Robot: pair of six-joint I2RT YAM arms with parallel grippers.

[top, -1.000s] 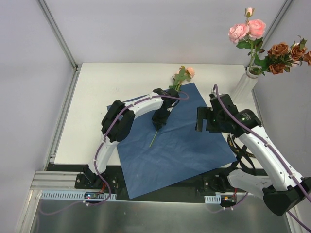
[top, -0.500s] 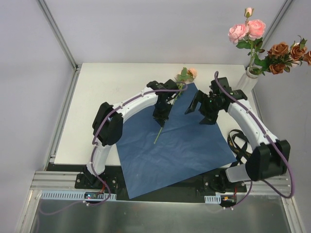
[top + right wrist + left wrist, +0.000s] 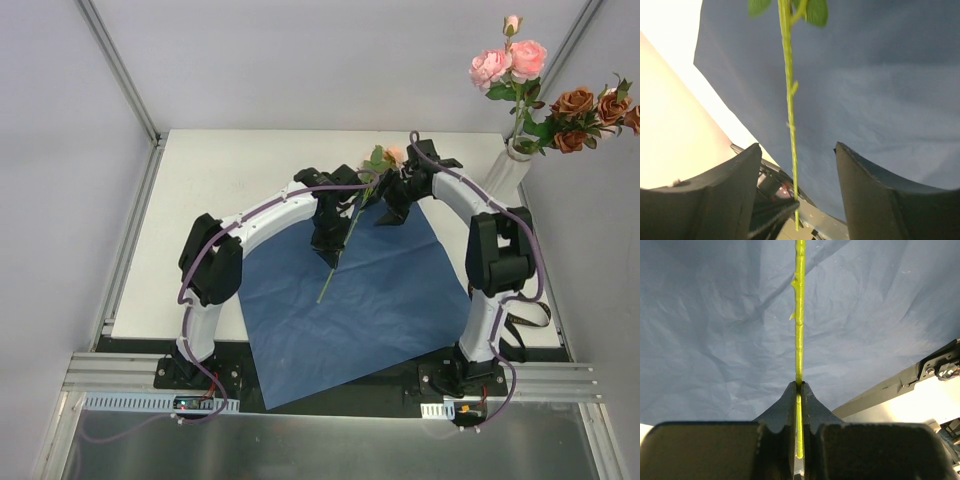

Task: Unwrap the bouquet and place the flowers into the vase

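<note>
A single peach rose [image 3: 392,154] hangs over the blue paper [image 3: 370,290] on a long green stem [image 3: 799,315]. My left gripper [image 3: 330,243] is shut on the lower part of that stem [image 3: 338,258], which shows pinched between its jaws in the left wrist view. My right gripper [image 3: 392,203] is open around the stem [image 3: 788,100] higher up, just below the leaves [image 3: 816,10], with a gap on both sides. The whitish vase [image 3: 503,178] stands at the back right and holds pink roses [image 3: 510,62] and orange-brown roses [image 3: 585,105].
The blue paper [image 3: 715,340] lies flat, reaching the table's front edge. A black ribbon [image 3: 527,318] lies by the right arm's base. White tabletop [image 3: 210,210] shows to the left. The enclosure walls stand close behind the vase.
My right arm has swung in from the right to the stem below the bloom, and its jaws have narrowed. The left gripper has carried the flower slightly right and upward.
</note>
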